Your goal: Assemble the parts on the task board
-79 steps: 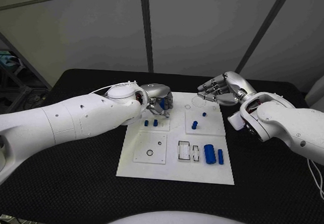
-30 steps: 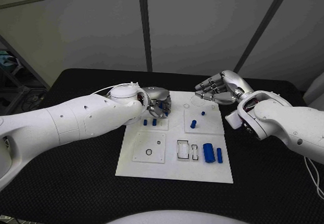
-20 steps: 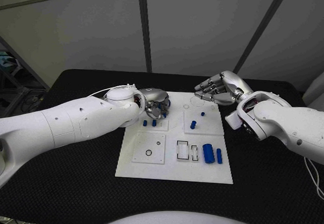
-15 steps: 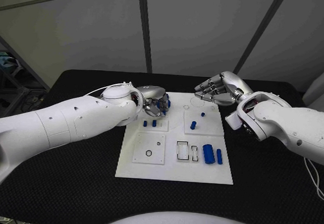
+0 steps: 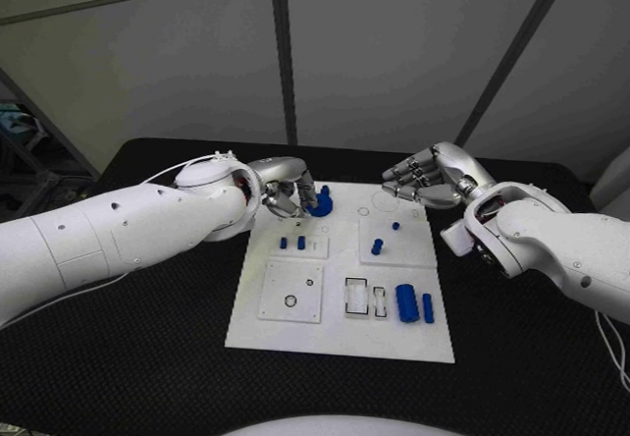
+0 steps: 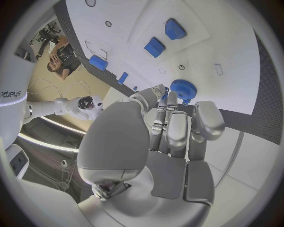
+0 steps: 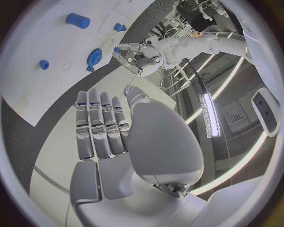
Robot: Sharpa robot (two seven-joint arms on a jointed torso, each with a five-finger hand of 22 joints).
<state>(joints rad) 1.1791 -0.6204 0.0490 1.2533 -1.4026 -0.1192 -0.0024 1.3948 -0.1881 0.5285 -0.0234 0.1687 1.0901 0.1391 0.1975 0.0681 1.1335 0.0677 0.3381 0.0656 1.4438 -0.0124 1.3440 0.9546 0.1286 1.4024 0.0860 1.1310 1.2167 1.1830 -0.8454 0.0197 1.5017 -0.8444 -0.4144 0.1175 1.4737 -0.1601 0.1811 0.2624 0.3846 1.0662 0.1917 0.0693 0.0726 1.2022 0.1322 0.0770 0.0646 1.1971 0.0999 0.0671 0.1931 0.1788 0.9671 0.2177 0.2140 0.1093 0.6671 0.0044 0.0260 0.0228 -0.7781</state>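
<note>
The white task board point(image 5: 341, 329) lies mid-table. My left hand point(image 5: 278, 189) hovers over its far left corner and pinches a small blue part point(image 5: 321, 202) at its fingertips; the left wrist view shows a round blue toothed part point(image 6: 182, 89) on the board just beyond the fingers point(image 6: 175, 126). From the right wrist view, the left hand point(image 7: 137, 57) and the toothed part point(image 7: 94, 57) are also visible. My right hand point(image 5: 431, 175) hangs above the far right corner with its fingers point(image 7: 99, 126) straight and nothing in them. Two short blue pegs point(image 5: 294, 242) and a taller peg point(image 5: 377, 246) stand in the board.
Two blue cylinders point(image 5: 416, 303) lie on the board's right side beside rectangular slots point(image 5: 358, 293). A small ring point(image 5: 291, 300) marks the left plate. A tiny blue peg point(image 5: 397, 224) stands at the far right. Black table point(image 5: 140, 307) surrounds the board.
My left hand has moved a little to the left over the board's far left area, leaving the blue toothed part on the board. The right hand has barely moved.
</note>
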